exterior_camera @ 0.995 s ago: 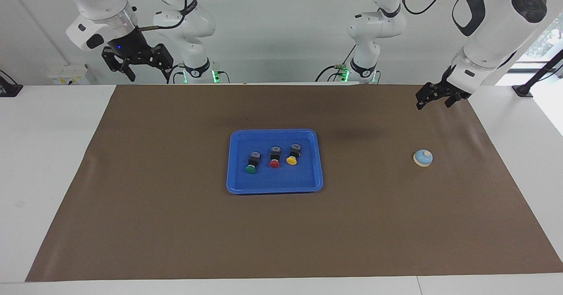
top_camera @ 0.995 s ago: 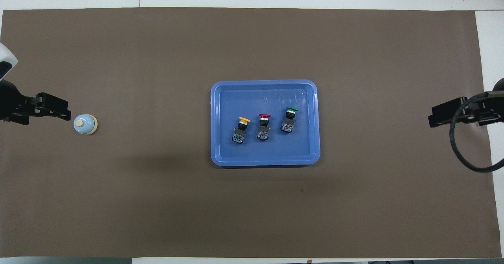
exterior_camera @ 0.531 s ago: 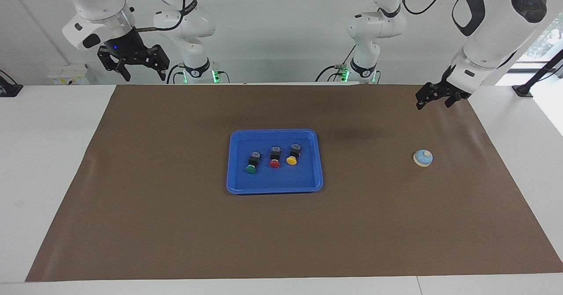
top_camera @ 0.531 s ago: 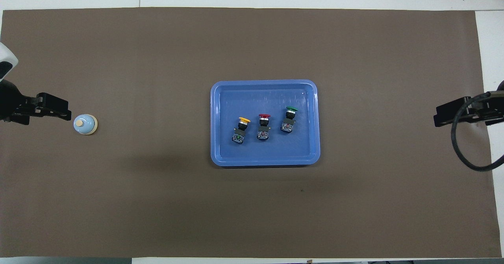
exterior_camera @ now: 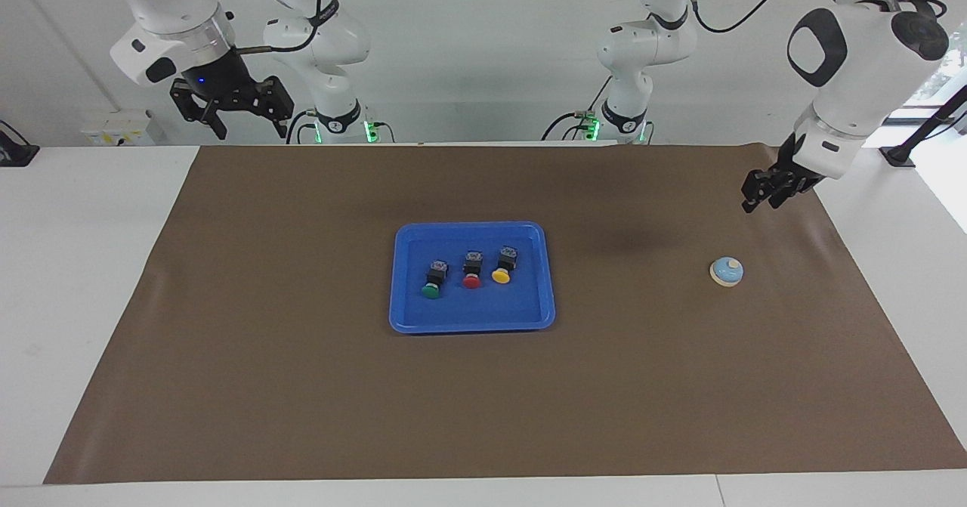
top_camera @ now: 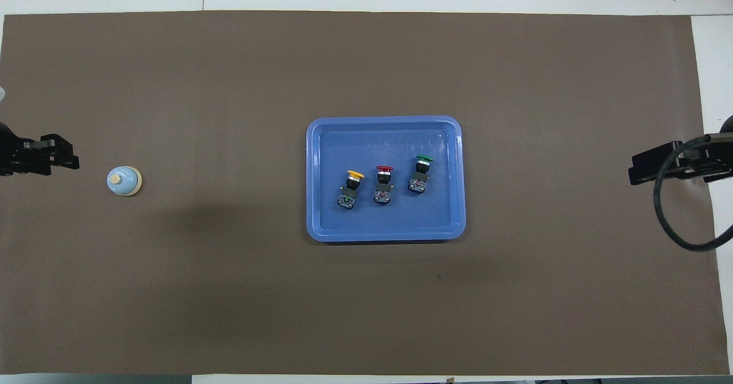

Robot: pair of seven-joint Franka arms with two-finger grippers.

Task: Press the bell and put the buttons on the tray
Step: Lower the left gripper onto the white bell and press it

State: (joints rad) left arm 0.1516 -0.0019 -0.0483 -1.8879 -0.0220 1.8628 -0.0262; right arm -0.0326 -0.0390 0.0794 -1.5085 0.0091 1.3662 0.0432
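The light-blue bell (exterior_camera: pixel 727 271) (top_camera: pixel 123 180) sits on the brown mat toward the left arm's end of the table. My left gripper (exterior_camera: pixel 759 203) (top_camera: pixel 64 159) hangs over the mat close to that end, apart from the bell and holding nothing. The blue tray (exterior_camera: pixel 472 326) (top_camera: pixel 383 122) lies mid-table. In it lie three buttons on their sides: green (exterior_camera: pixel 430 289) (top_camera: pixel 424 158), red (exterior_camera: pixel 471 281) (top_camera: pixel 384 169) and yellow (exterior_camera: pixel 500 274) (top_camera: pixel 355 174). My right gripper (exterior_camera: pixel 245 123) (top_camera: pixel 635 169) waits open and empty, raised over the right arm's end of the table.
A brown mat (exterior_camera: pixel 483 416) covers most of the white table (exterior_camera: pixel 83 265). A black cable (top_camera: pixel 664 218) loops down from the right wrist. Both arm bases stand at the robots' edge of the table.
My left gripper has shifted toward the left arm's end of the table and dropped lower, and its jaws look narrower. The right gripper held still.
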